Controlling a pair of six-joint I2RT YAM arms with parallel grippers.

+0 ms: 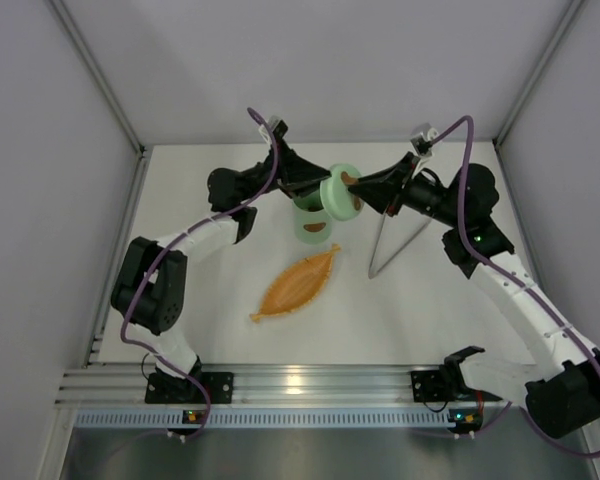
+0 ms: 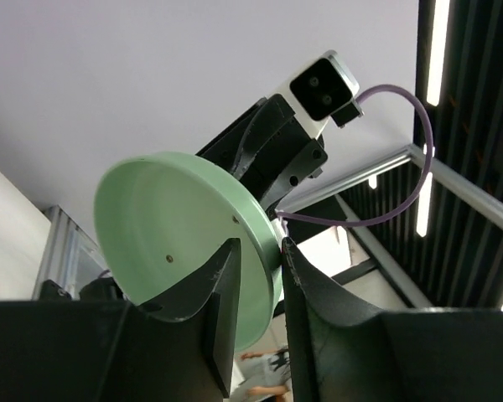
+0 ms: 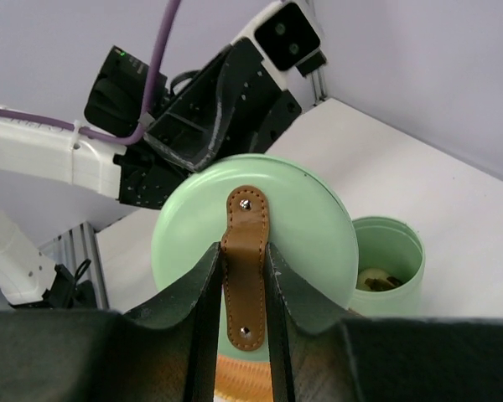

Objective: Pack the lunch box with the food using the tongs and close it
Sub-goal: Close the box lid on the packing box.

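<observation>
The mint-green lunch box (image 1: 313, 222) stands uncovered on the white table. A beige piece and a dark piece of food (image 3: 374, 279) show inside the lunch box (image 3: 388, 251). Its round lid (image 1: 338, 192) hangs on edge just above and right of it, between both grippers. My right gripper (image 3: 243, 247) is shut on the lid's brown strap (image 3: 245, 219). My left gripper (image 2: 260, 243) stands open astride the lid's rim (image 2: 264, 251), one finger inside the lid (image 2: 176, 226), one outside. The tongs (image 1: 390, 245) lie on the table below the right gripper (image 1: 358, 188).
An orange leaf-shaped tray (image 1: 298, 283) lies in front of the lunch box, nothing visible on it. White walls enclose the table at the back and both sides. The arm bases sit on the aluminium rail (image 1: 310, 385) at the near edge.
</observation>
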